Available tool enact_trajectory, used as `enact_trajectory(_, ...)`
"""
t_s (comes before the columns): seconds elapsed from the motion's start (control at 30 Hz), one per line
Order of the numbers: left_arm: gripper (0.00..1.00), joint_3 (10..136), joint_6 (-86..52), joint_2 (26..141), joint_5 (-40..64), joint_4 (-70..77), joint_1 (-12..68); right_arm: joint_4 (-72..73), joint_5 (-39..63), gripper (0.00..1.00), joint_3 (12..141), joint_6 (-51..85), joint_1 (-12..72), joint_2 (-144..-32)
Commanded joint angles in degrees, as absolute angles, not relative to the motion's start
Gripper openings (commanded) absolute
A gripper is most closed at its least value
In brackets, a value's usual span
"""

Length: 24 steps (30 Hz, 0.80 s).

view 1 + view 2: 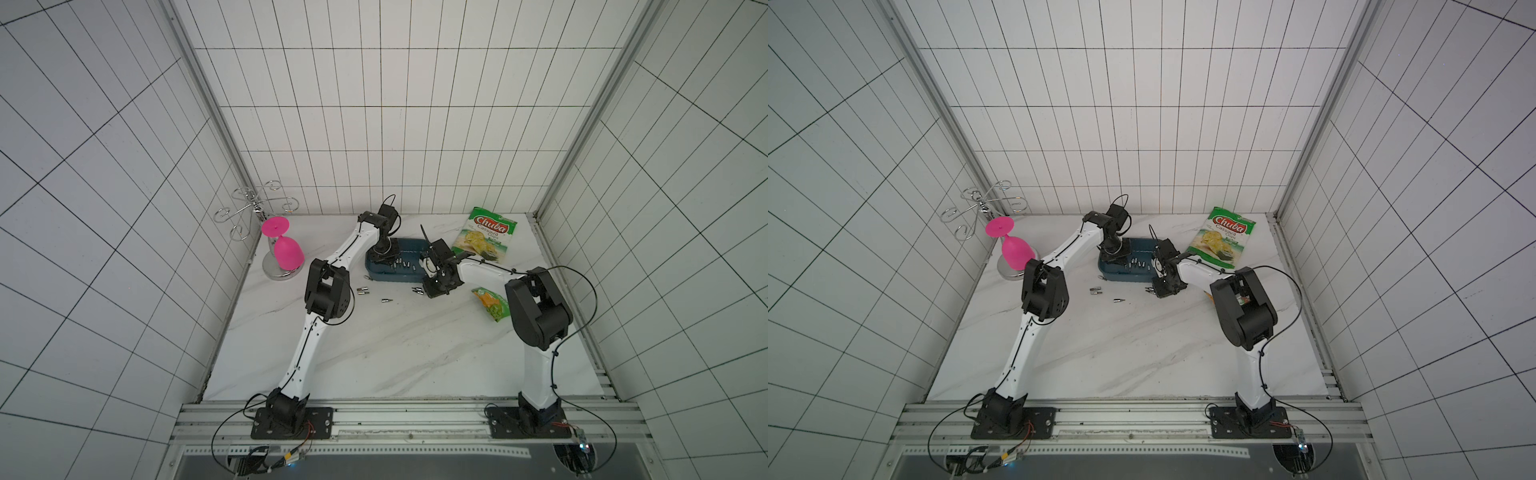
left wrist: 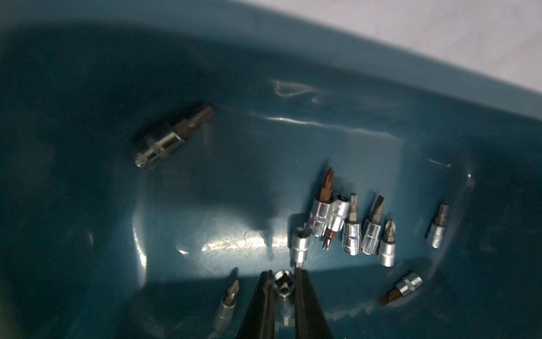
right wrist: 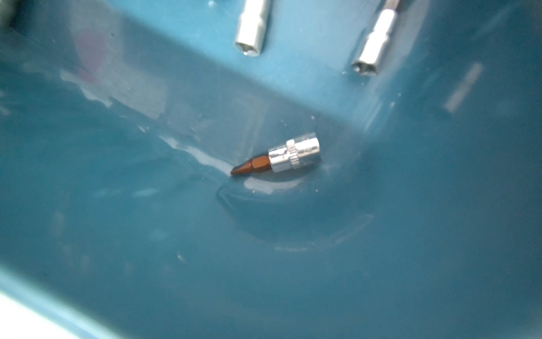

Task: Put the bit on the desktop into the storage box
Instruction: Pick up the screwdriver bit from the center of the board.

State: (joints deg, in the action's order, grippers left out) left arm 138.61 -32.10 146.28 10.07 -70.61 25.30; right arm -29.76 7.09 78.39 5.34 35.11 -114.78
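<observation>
On white marble desktop point(image 1: 374, 353) within tiled walls point(image 1: 374, 124), left pincer point(image 2: 283, 271) clenching bit point(image 2: 283, 287), right pincer point(image 1: 432, 291) unreadable.

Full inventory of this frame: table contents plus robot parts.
desktop: one, white marble-look, under everything.
storage box: one, dark teal, far centre of desktop.
bits in box: roughly ten, silver, some brown-tipped, on its floor.
bits on desktop: at least four, silver, in front of the box.
chip bag: one, green, "Chuba" label, far right.
snack bag: one, green-orange, right side, partly hidden.
goblet: one, pink, inverted at the rack.
wire rack: one, chrome, far left corner.
left gripper: one, black, inside the box, shut on a silver bit.
right gripper: one, black, at the box's right end; jaws unclear.
</observation>
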Motion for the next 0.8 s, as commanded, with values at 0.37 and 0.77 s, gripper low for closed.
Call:
enact_trajectory(0.37,0.0,141.8,-31.2,150.5,6.7,-72.1,25.9,-33.0,5.8,0.09,77.6,4.9,35.7,-117.1)
enact_trajectory(0.77,0.26,142.0,-31.4,148.9,7.6,-72.0,26.0,-33.3,6.6,0.0,76.2,5.5,35.7,-114.3)
